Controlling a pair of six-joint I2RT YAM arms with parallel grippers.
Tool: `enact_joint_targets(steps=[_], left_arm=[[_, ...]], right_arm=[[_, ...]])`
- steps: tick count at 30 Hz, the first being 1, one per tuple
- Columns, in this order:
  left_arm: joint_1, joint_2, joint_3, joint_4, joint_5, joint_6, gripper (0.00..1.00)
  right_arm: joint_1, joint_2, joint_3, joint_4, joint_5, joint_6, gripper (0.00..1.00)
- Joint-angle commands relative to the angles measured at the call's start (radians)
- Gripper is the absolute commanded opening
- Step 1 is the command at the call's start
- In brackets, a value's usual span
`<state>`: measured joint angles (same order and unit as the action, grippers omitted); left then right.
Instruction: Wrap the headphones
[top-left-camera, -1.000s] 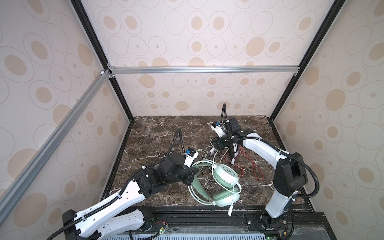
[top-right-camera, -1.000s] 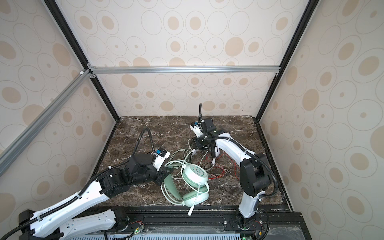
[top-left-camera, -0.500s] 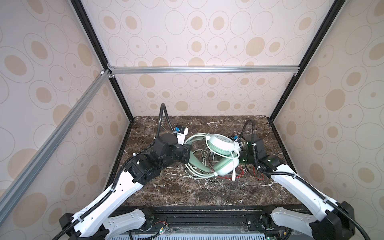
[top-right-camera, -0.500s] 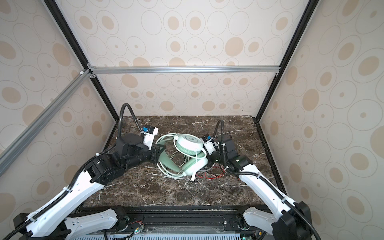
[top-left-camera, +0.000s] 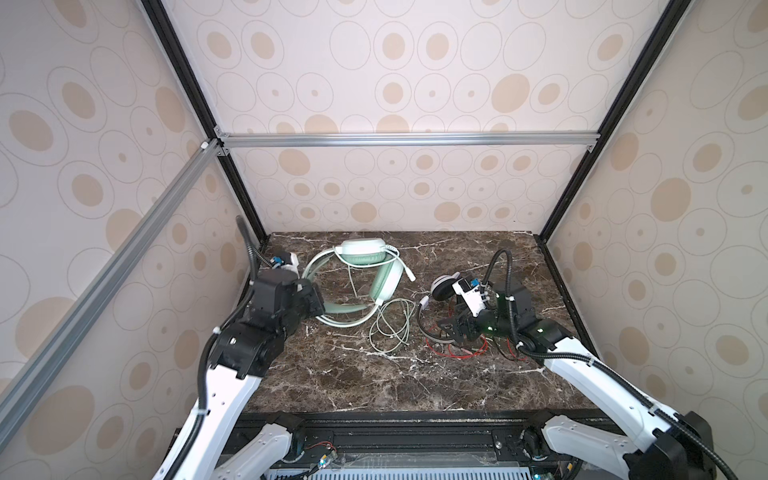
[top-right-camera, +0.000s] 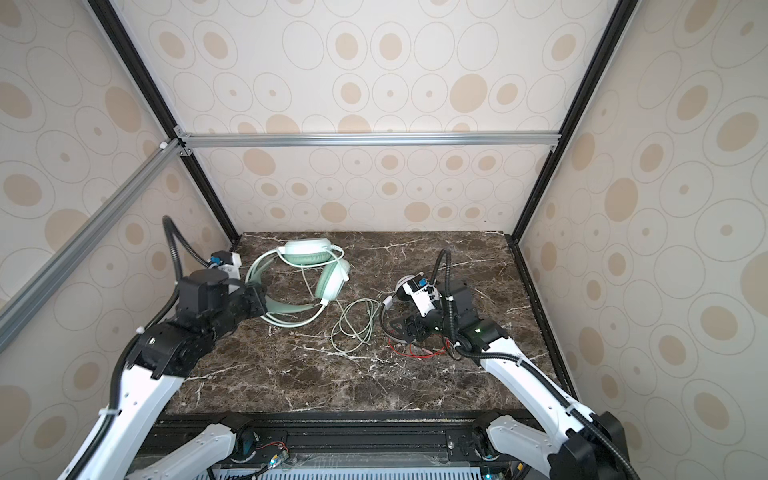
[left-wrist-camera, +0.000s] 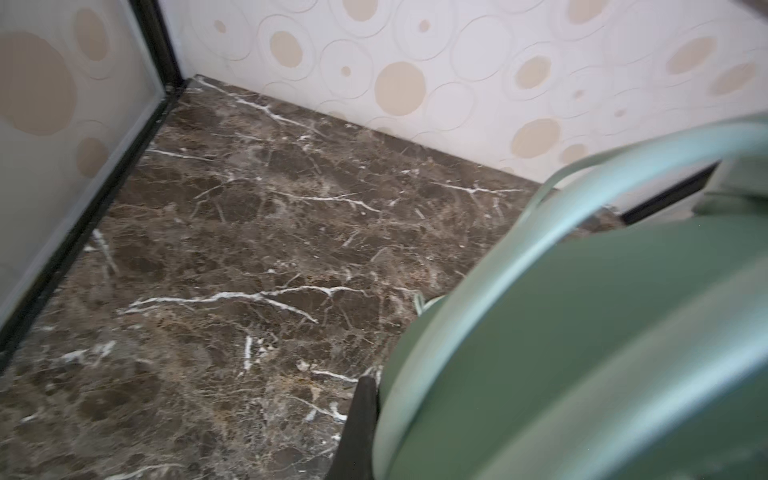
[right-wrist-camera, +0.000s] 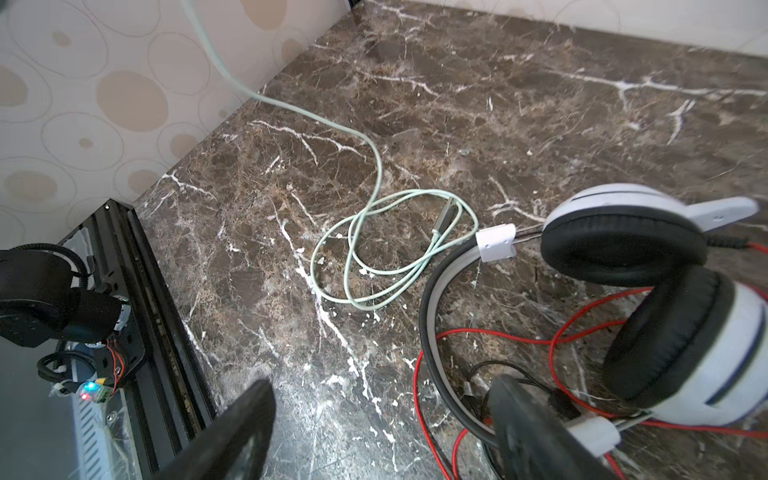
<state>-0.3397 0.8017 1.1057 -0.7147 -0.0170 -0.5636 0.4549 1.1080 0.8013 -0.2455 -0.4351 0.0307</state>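
The mint-green headphones (top-left-camera: 361, 251) (top-right-camera: 307, 253) are held up above the back left of the table. My left gripper (top-left-camera: 318, 305) (top-right-camera: 262, 303) is shut on their headband (left-wrist-camera: 582, 332), which fills much of the left wrist view. Their pale green cable (top-left-camera: 390, 328) (top-right-camera: 353, 324) (right-wrist-camera: 395, 257) lies in loose loops mid-table. The white-and-black headphones (top-left-camera: 442, 286) (top-right-camera: 402, 284) (right-wrist-camera: 623, 237) rest at the right on a tangle of red cable (top-left-camera: 461, 353) (right-wrist-camera: 498, 332). My right gripper (top-left-camera: 451, 330) (top-right-camera: 405, 328) (right-wrist-camera: 382, 428) hangs open low over their grey headband (right-wrist-camera: 432, 332), gripping nothing.
The dark marble table (top-left-camera: 374, 382) is boxed in by patterned walls at the left, back and right. The left wall stands close beside my left arm. A black frame rail (top-left-camera: 395, 419) (right-wrist-camera: 158, 332) runs along the front edge.
My left gripper has carried the mint-green headphones from the middle of the table to the back left. My right gripper has drawn away to the right, and its jaws have spread wider.
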Motion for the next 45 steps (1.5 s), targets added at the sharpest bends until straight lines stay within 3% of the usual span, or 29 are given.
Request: enact_joint_targets(steps=[1,4,7,11,17,25,30,40,45], left_arm=[[-0.019,-0.109,-0.066,0.213,0.300,-0.076,0.00],[-0.068,-0.068,-0.066,0.270,0.342,-0.074,0.00],[-0.124,0.046,-0.002,0.302,0.279,-0.063,0.00],[-0.131,0.194,0.119,0.318,0.257,-0.032,0.00],[-0.132,0.260,0.189,0.314,0.204,-0.012,0.00],[-0.127,0.247,0.221,0.197,-0.013,0.014,0.00],[-0.126,0.222,0.222,0.182,-0.021,0.016,0.00],[-0.122,0.219,0.226,0.174,-0.027,0.027,0.00],[-0.110,0.217,0.223,0.164,-0.019,0.025,0.00]], right_arm=[[-0.001,0.055,0.005,0.061,-0.051,0.024,0.83],[0.008,0.085,0.018,0.069,-0.052,0.023,0.83],[0.016,0.090,0.016,0.084,-0.047,0.028,0.83],[0.057,0.105,-0.008,0.146,-0.072,0.029,0.83],[0.125,0.191,-0.029,0.249,-0.053,0.061,0.78],[0.146,0.278,-0.013,0.293,0.025,0.145,0.73],[0.166,0.351,0.015,0.263,0.068,0.186,0.70],[0.222,0.496,0.040,0.390,0.148,0.238,0.60],[0.236,0.576,0.085,0.410,0.167,0.246,0.49]])
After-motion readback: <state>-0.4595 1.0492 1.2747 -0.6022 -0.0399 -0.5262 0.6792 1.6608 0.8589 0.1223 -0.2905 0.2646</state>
